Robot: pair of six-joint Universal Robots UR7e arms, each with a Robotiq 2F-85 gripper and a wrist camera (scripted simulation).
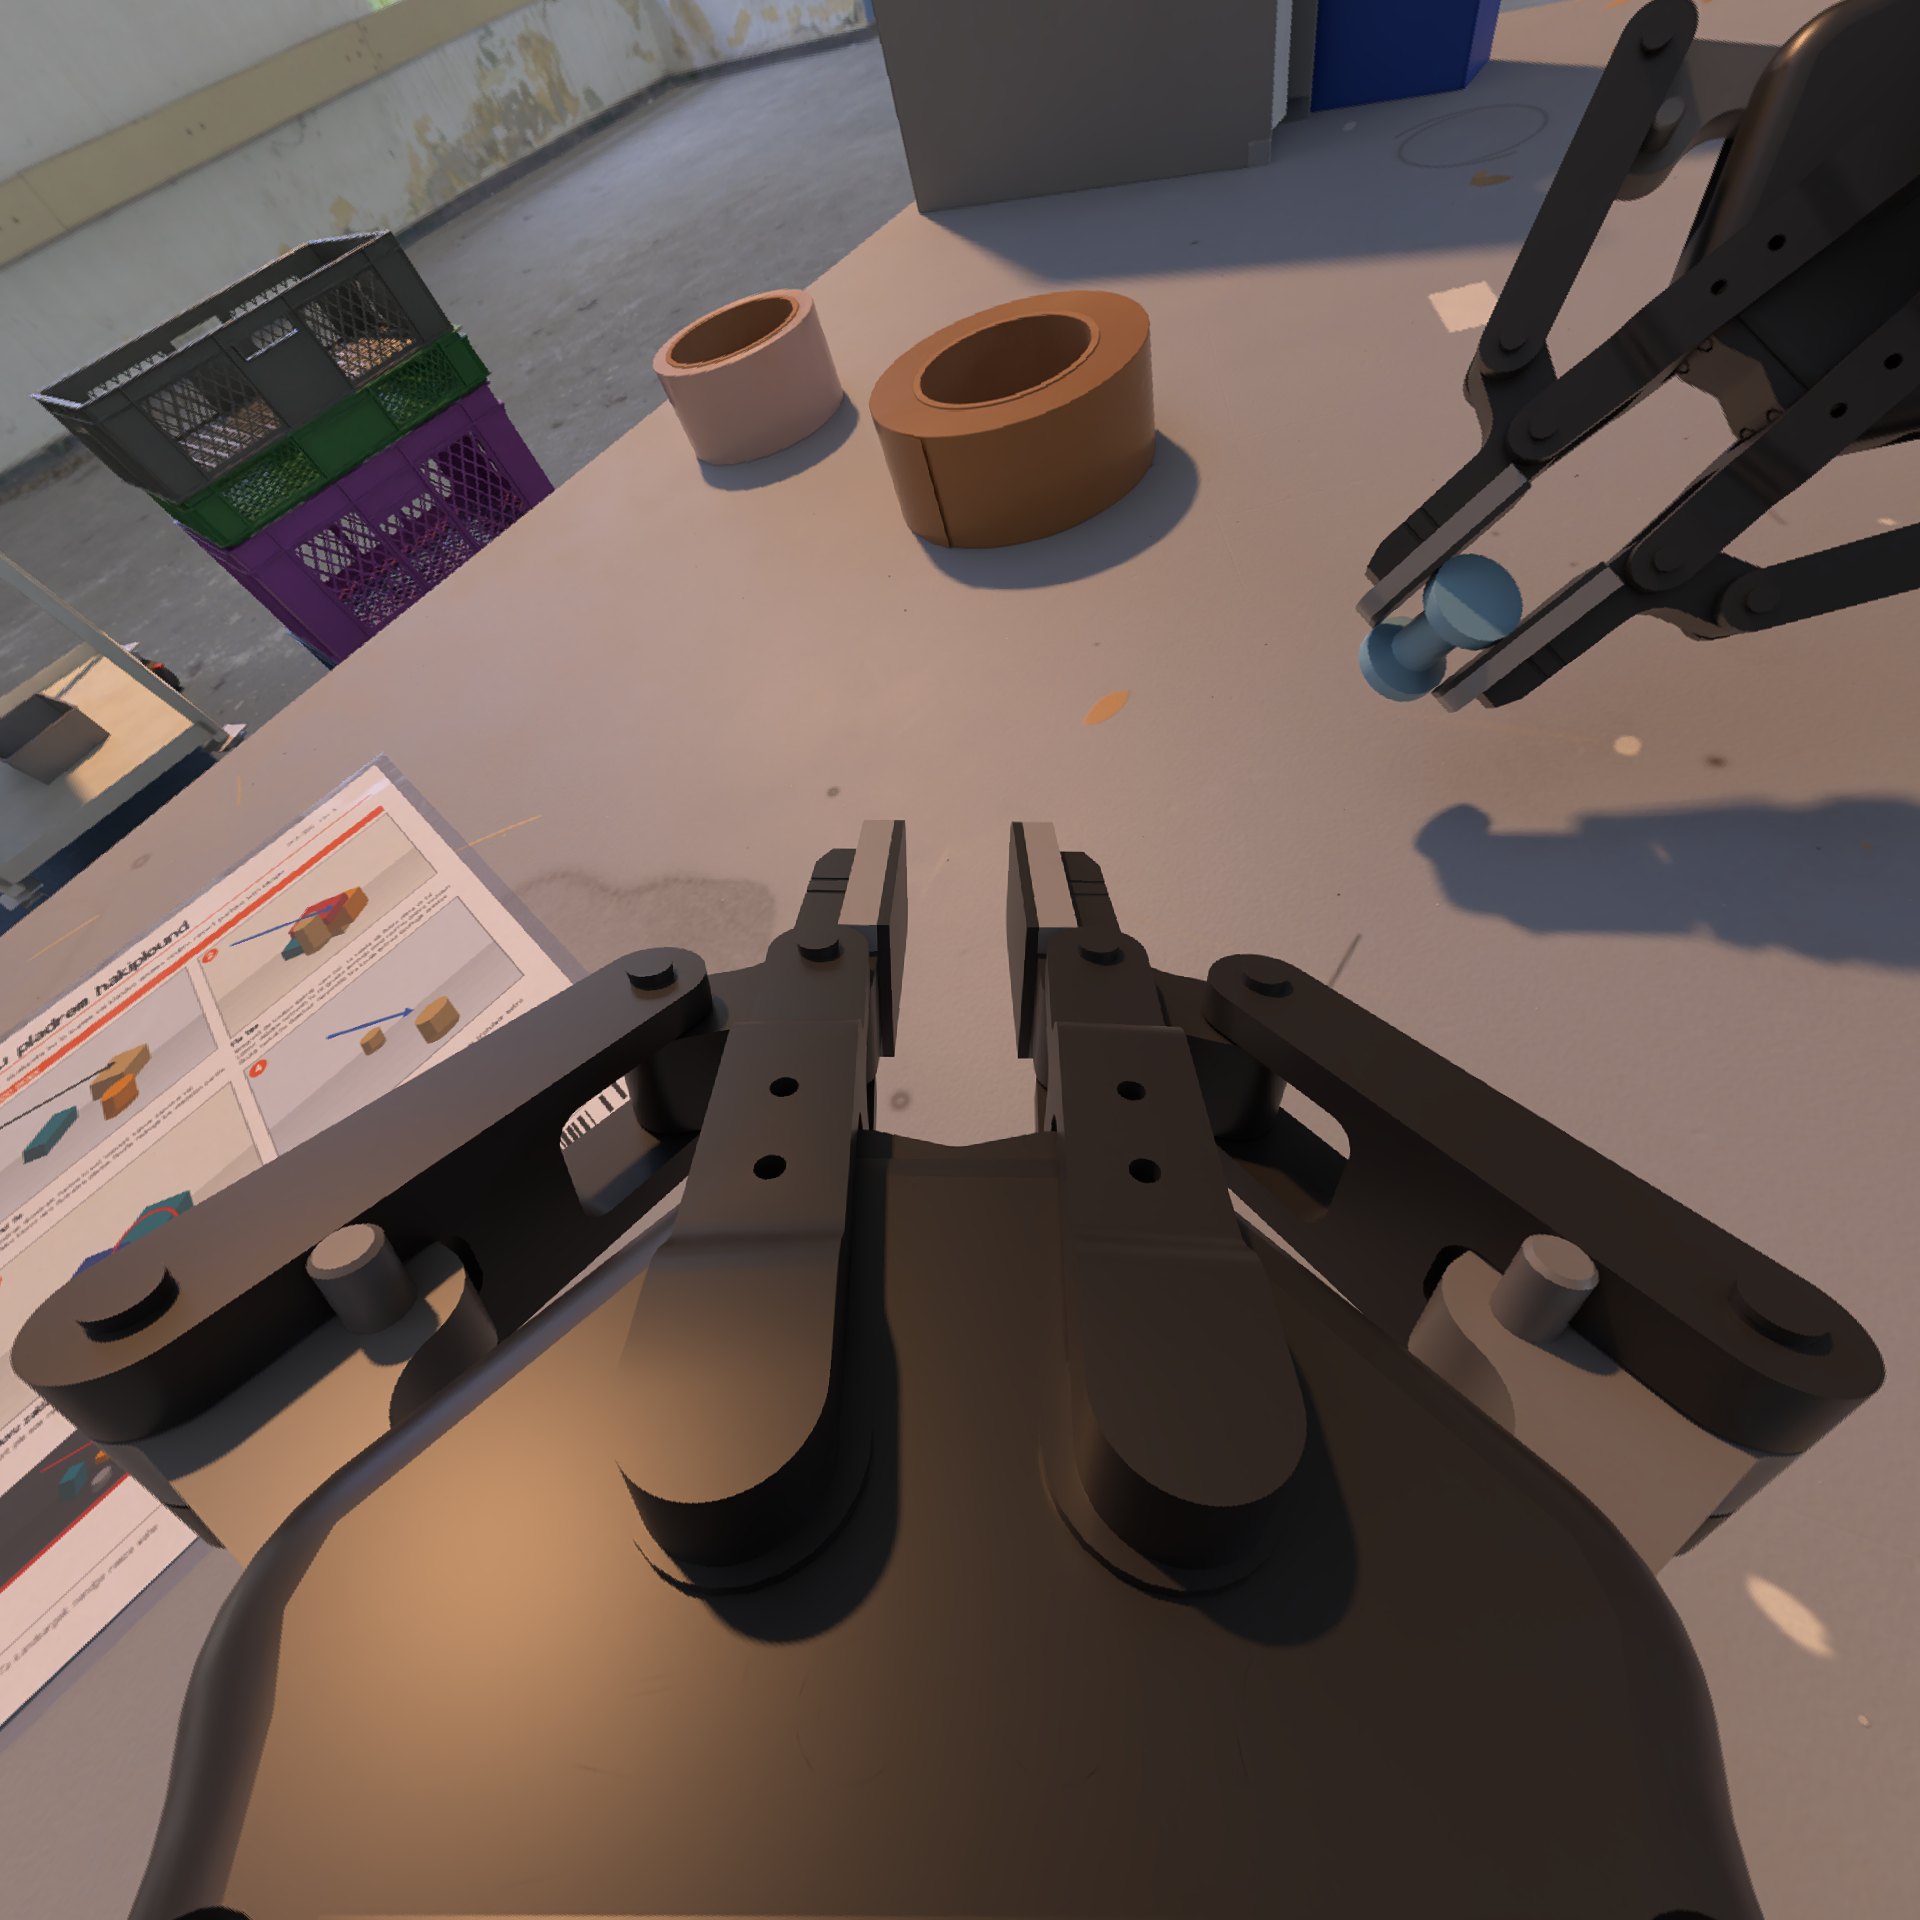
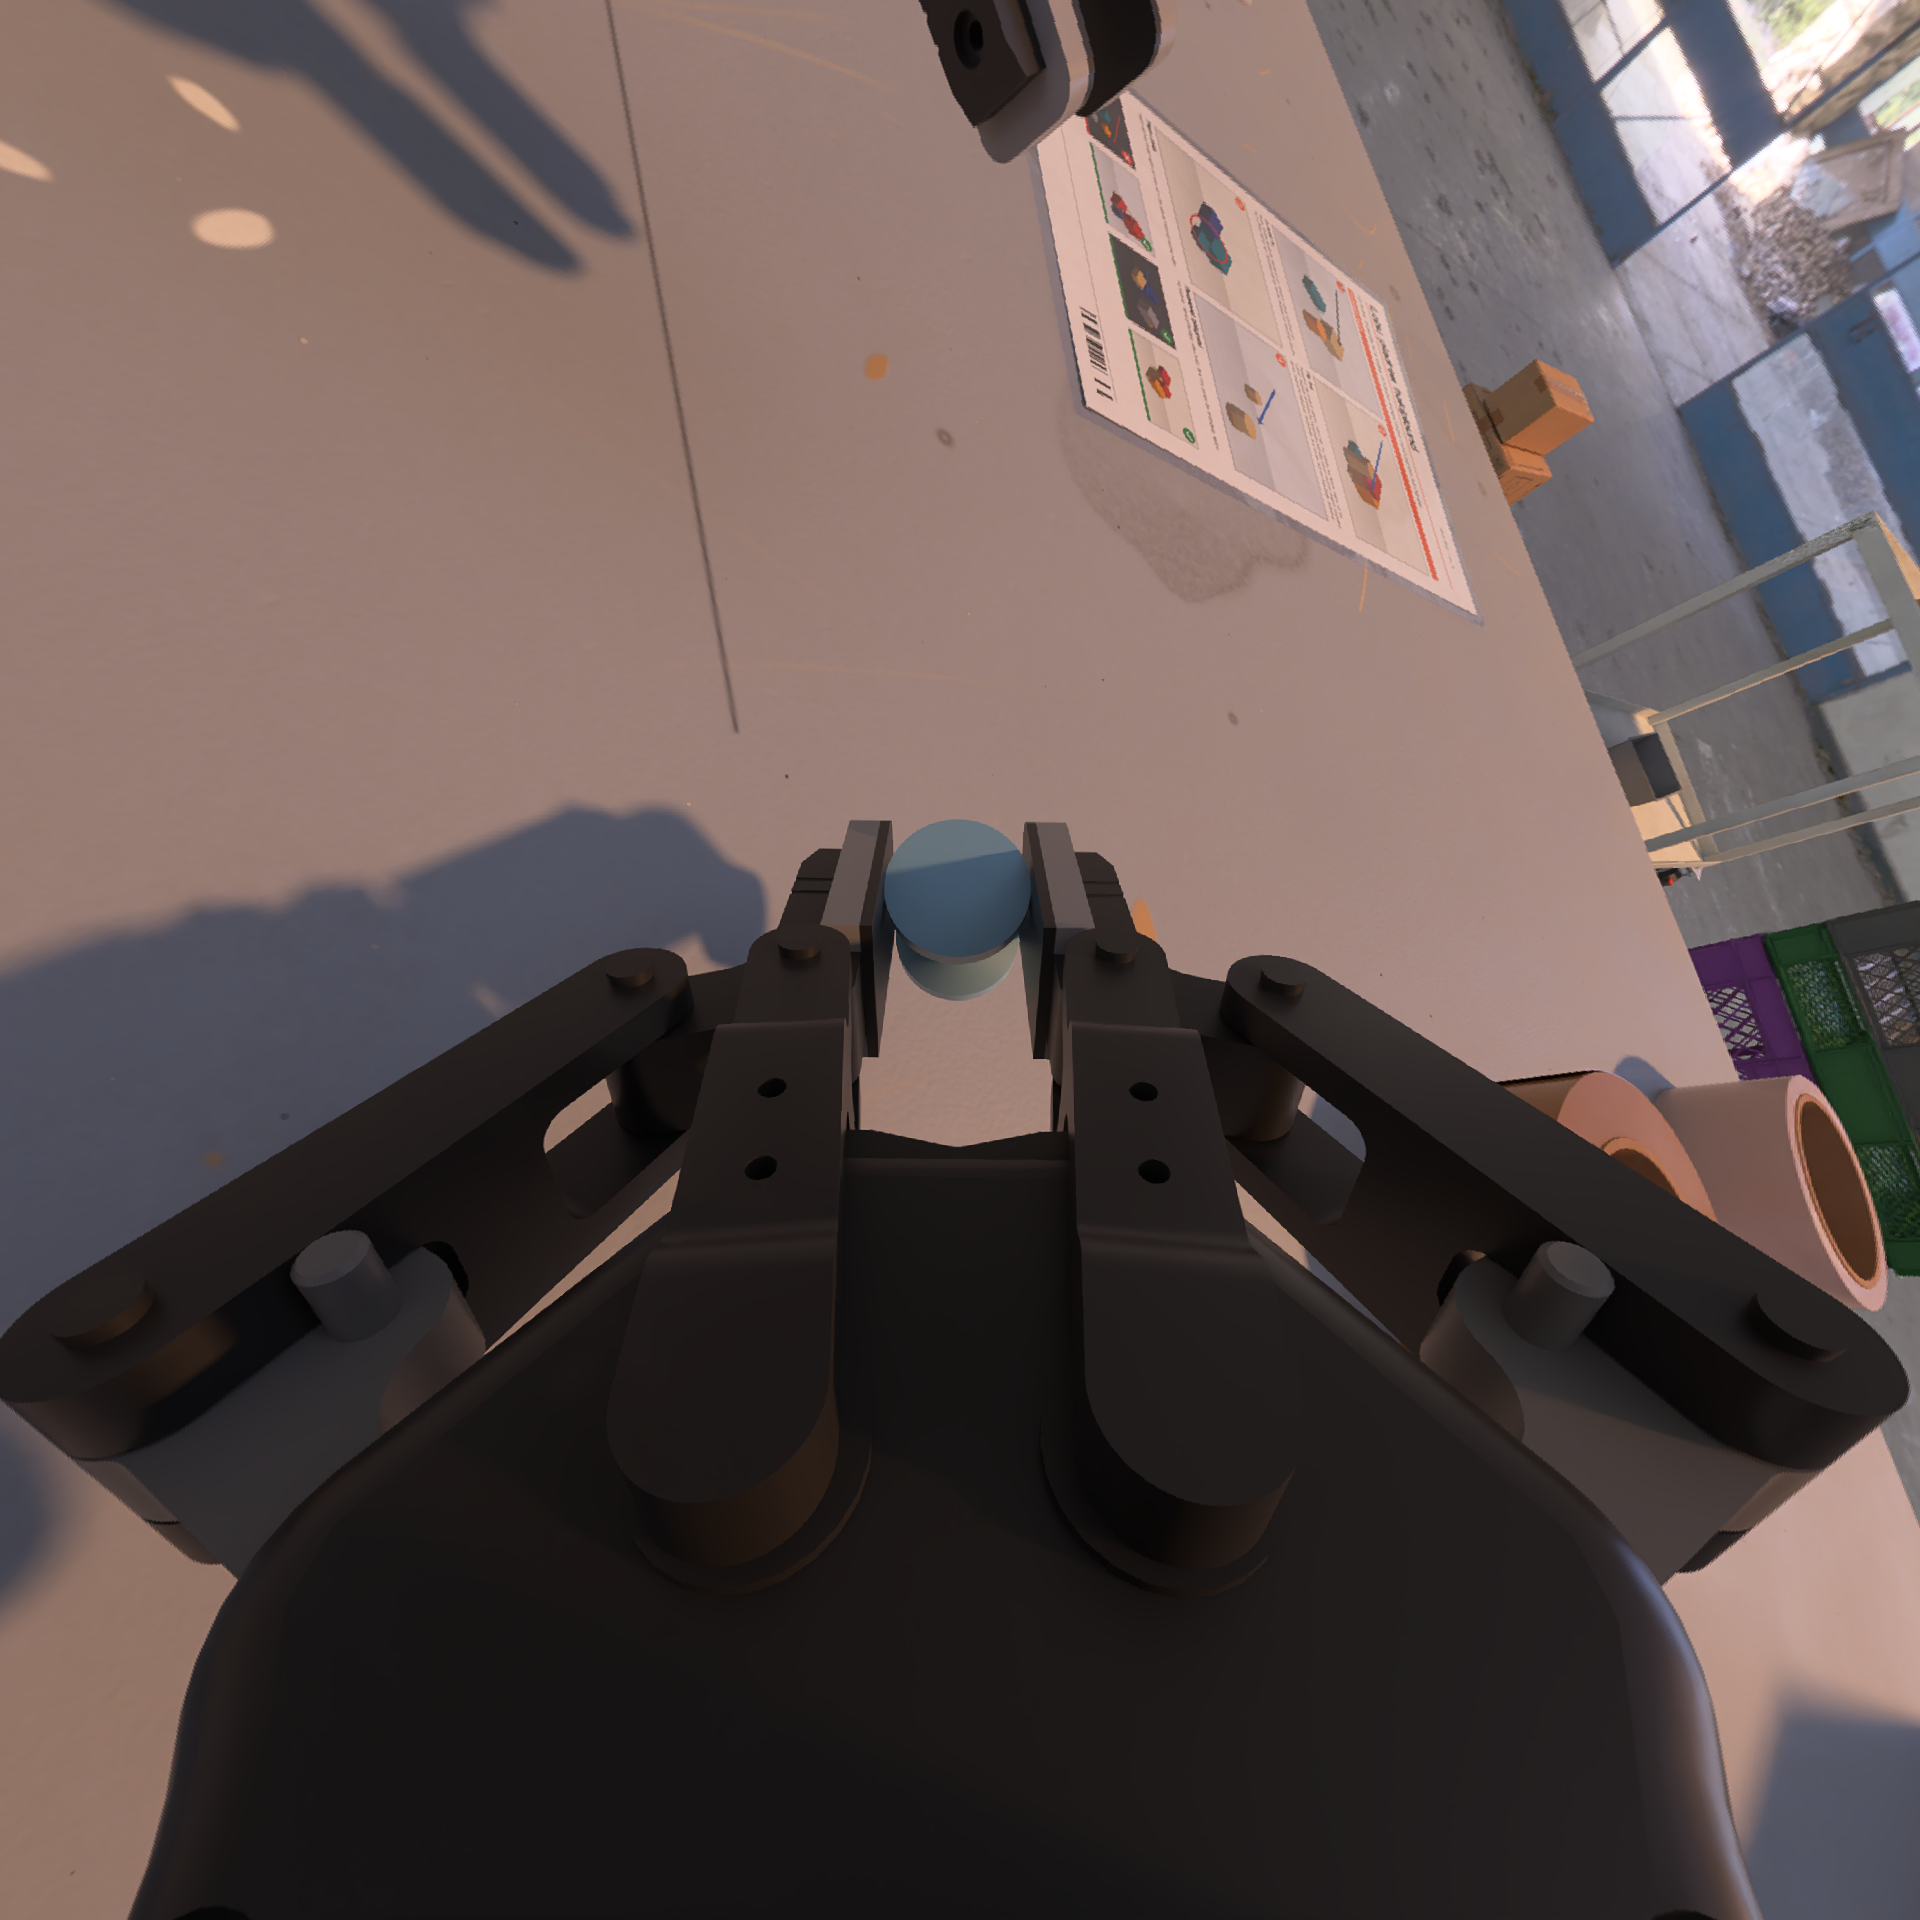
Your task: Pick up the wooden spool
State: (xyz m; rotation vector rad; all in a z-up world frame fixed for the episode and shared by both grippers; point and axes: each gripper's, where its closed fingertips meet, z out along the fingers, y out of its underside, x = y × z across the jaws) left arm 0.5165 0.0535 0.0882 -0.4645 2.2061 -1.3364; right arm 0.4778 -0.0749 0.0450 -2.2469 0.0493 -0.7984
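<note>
The spool (image 1: 1439, 621) is blue, with two round ends and a thin waist. My right gripper (image 1: 1413, 649) is shut on it at the right of the left wrist view and holds it clear of the grey table (image 1: 1039, 727), with its shadow lying apart below. In the right wrist view the spool (image 2: 956, 894) sits between the pads (image 2: 868, 873) of the right gripper (image 2: 957, 868), one round end facing the camera. My left gripper (image 1: 958, 842) hangs over the table's middle with a narrow gap between its fingers and nothing in it.
A pink tape roll (image 1: 748, 379) and a brown tape roll (image 1: 1013, 416) stand on the far table. A printed sheet (image 1: 260, 1039) lies at the left edge. A grey box (image 1: 1081, 94) and a blue box (image 1: 1392, 47) stand behind. Stacked crates (image 1: 301, 416) sit on the floor.
</note>
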